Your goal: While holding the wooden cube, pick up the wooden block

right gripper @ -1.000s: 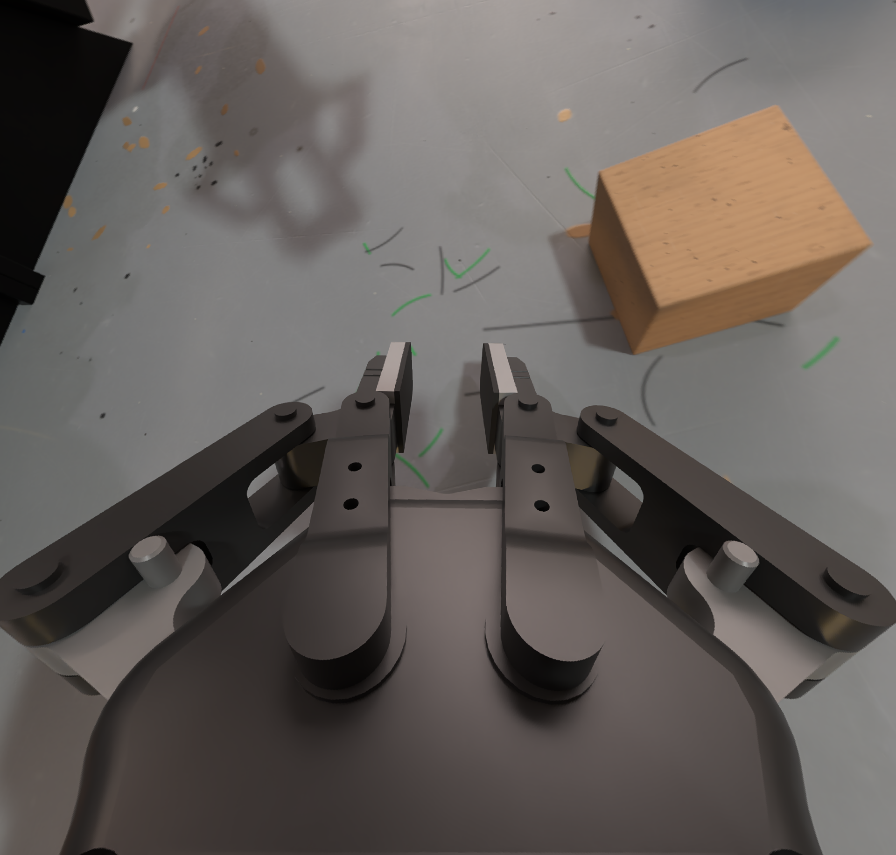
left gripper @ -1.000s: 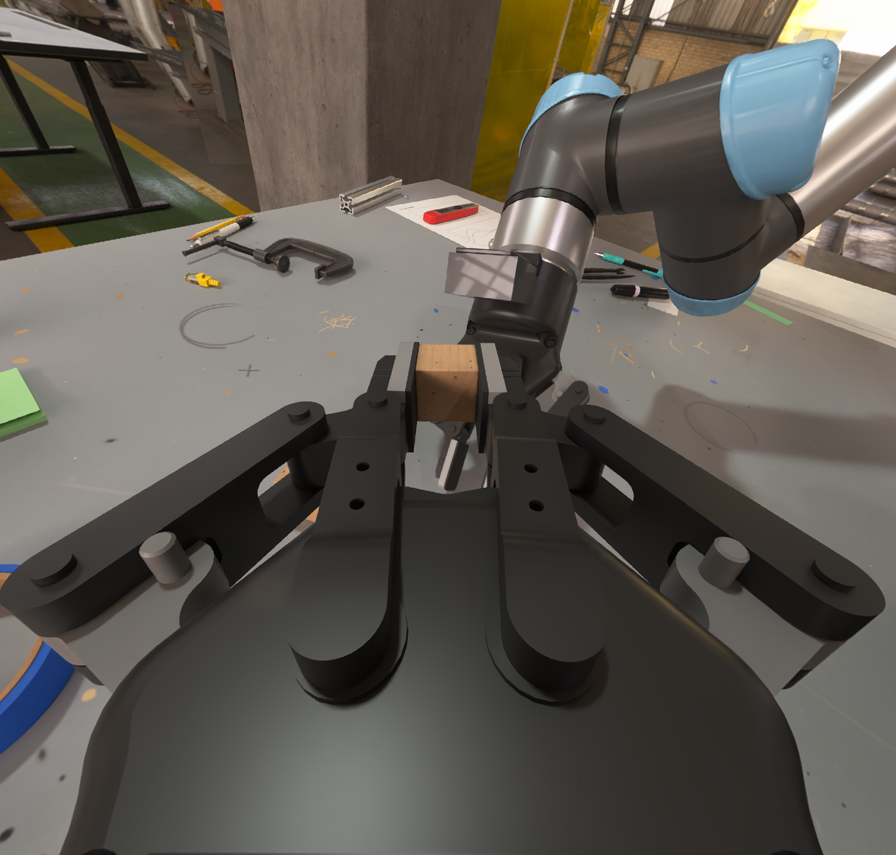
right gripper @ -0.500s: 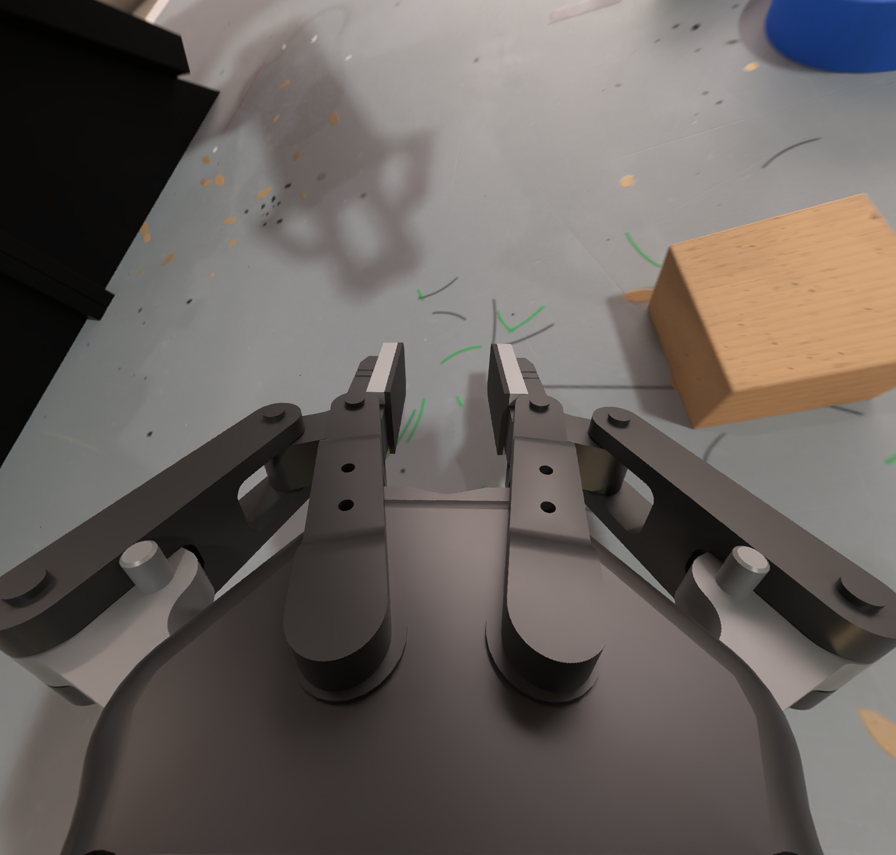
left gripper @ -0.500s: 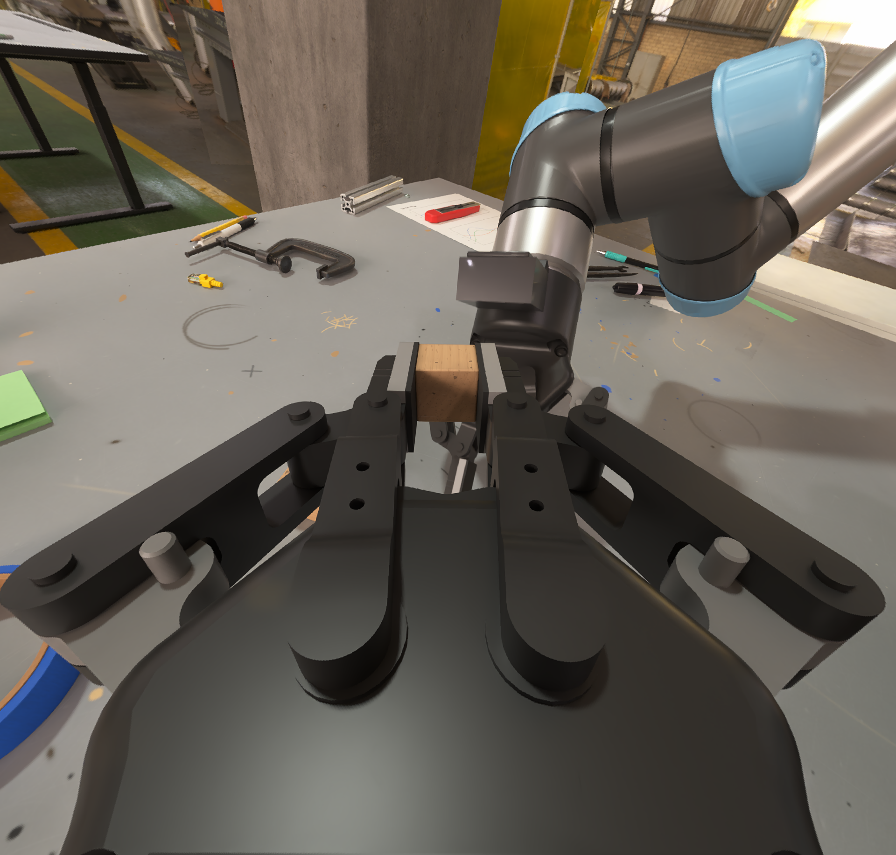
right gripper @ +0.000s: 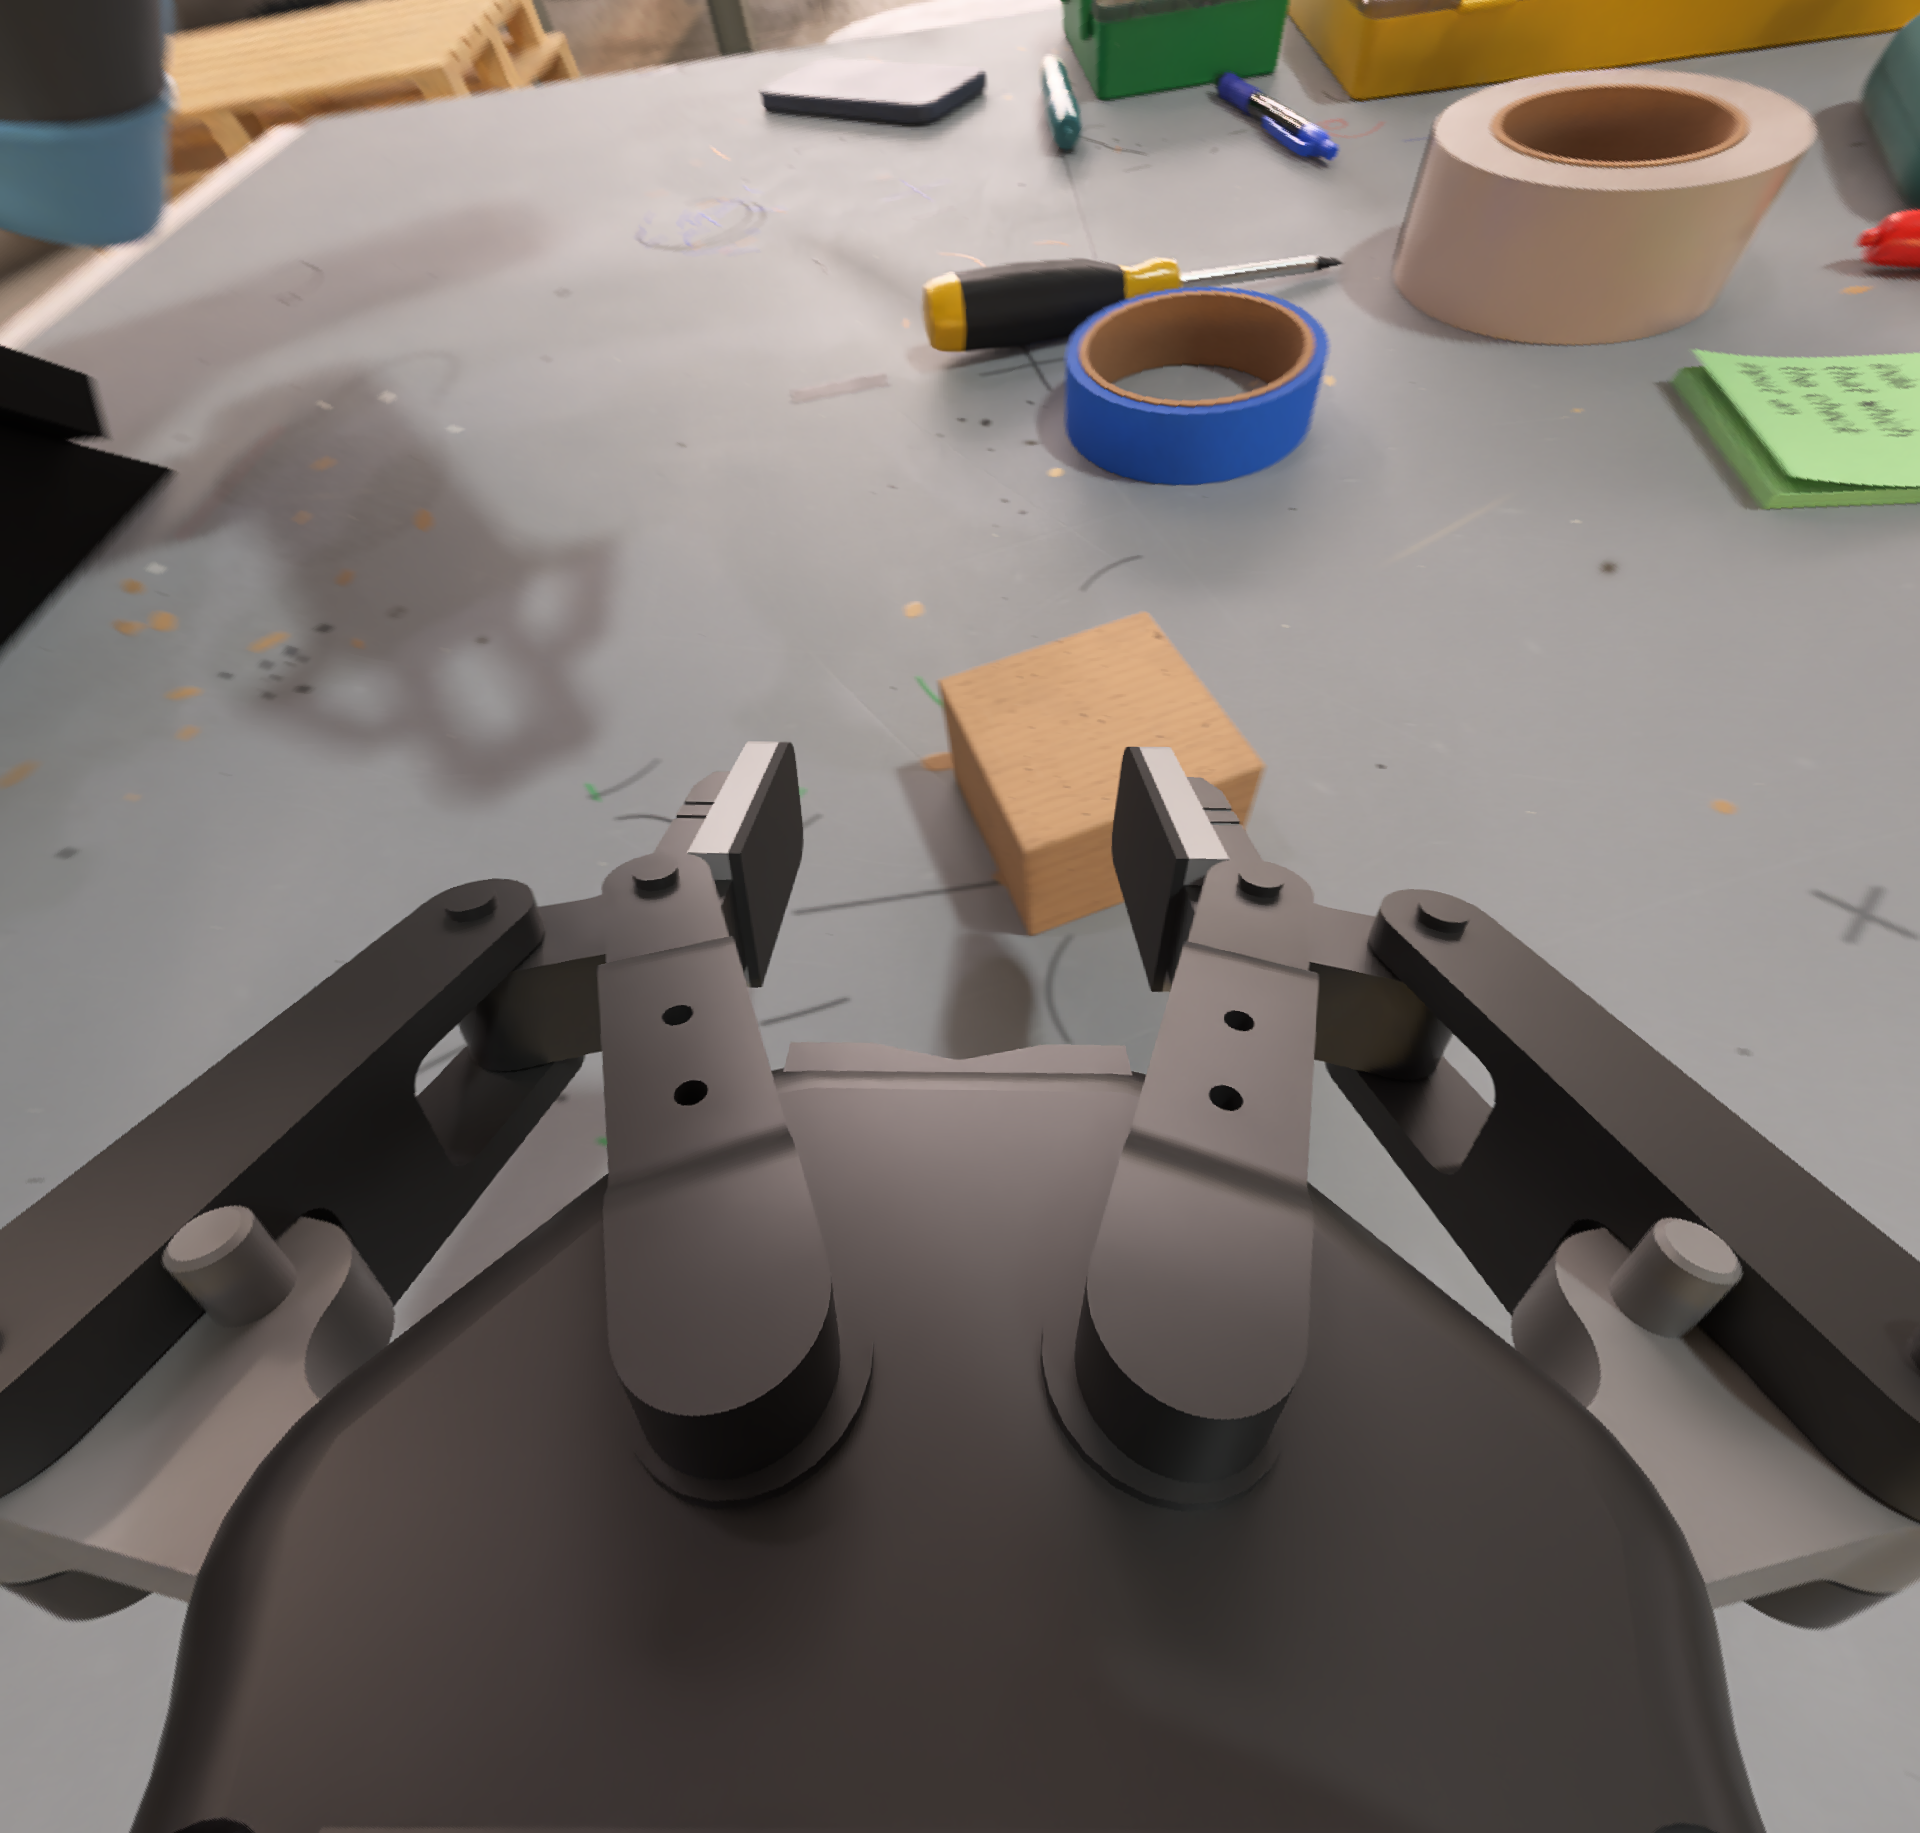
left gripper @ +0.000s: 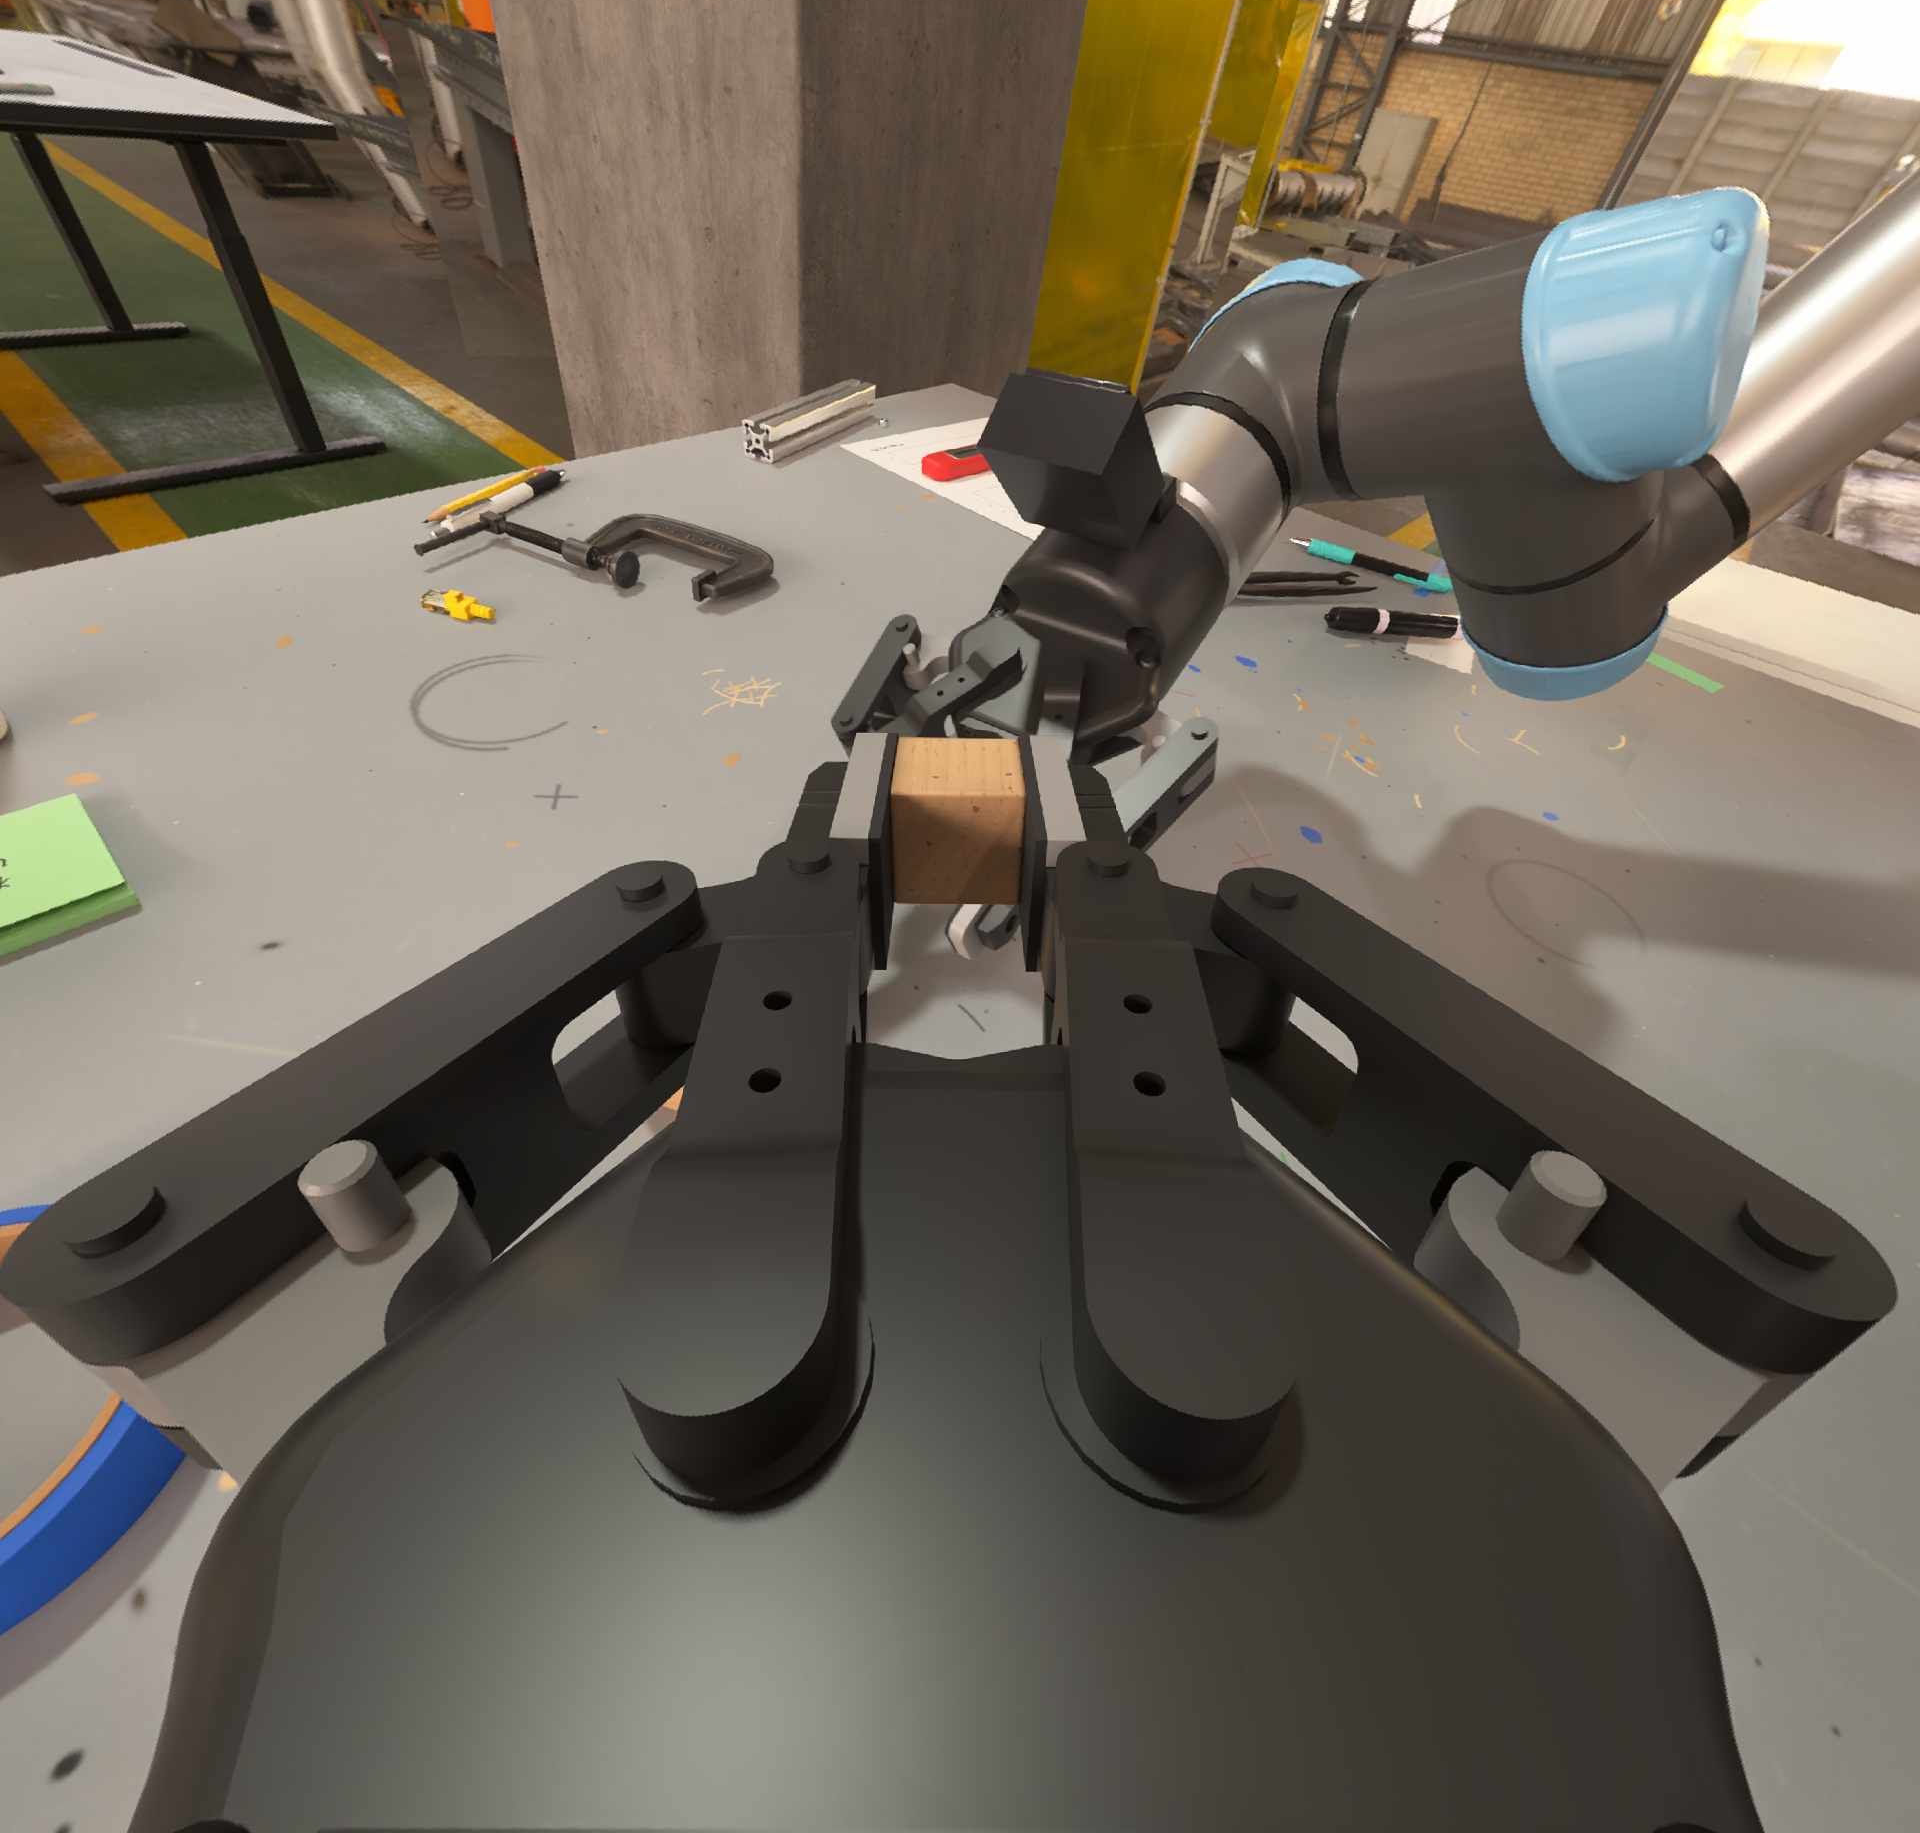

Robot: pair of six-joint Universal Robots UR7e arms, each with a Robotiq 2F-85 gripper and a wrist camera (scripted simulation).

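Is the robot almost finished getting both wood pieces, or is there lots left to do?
About halfway. Done: the left gripper is shut on the wooden cube, held above the table. In hand: the right gripper is open and pointed at the wooden block, with the block just beyond its fingertips. Left: move the fingers around the block, close them and lift. The block lies on the table, not gripped yet.

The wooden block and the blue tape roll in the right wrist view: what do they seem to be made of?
Wooden block: pale, unvarnished-looking wood, with fine grain lines, small dark flecks and a matte surface. Blue tape roll: probably paper or plastic tape wound on a brown cardboard-looking core; its smooth blue face leaves the exact material open.
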